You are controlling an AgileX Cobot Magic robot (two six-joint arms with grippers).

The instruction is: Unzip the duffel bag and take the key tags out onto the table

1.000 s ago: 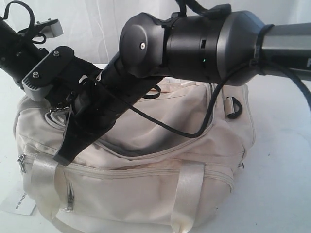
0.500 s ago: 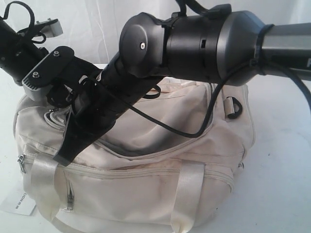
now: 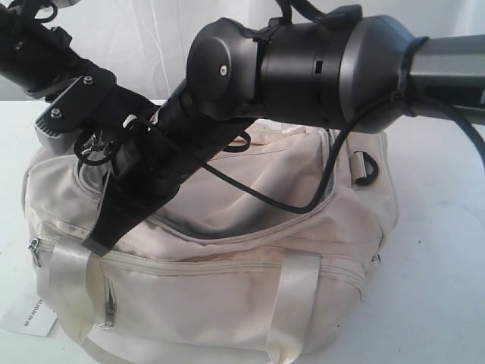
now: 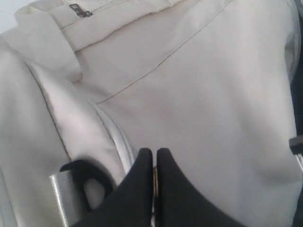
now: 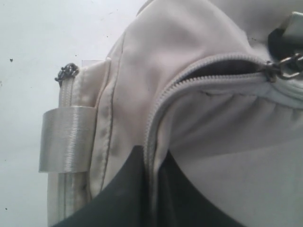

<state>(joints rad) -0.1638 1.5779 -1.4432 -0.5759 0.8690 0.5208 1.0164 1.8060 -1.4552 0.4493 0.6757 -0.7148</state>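
Note:
The cream duffel bag lies on the white table. My right gripper reaches across from the right and is shut on the fabric edge beside the main zip. At the bag's left end, my left gripper is shut on the thin metal zip pull. The slider stands partway along the track, and the open stretch beside it shows grey lining. The key tags are hidden. In the exterior view the right arm hides part of the left gripper.
A white paper label hangs at the bag's front left corner. A black D-ring sits beside the left fingers, and another D-ring is at the right end. The front pocket zip is shut. Satin straps cross the front.
My left gripper has risen. The gap at the bag's left end has widened, showing more grey lining. The right gripper has stayed put.

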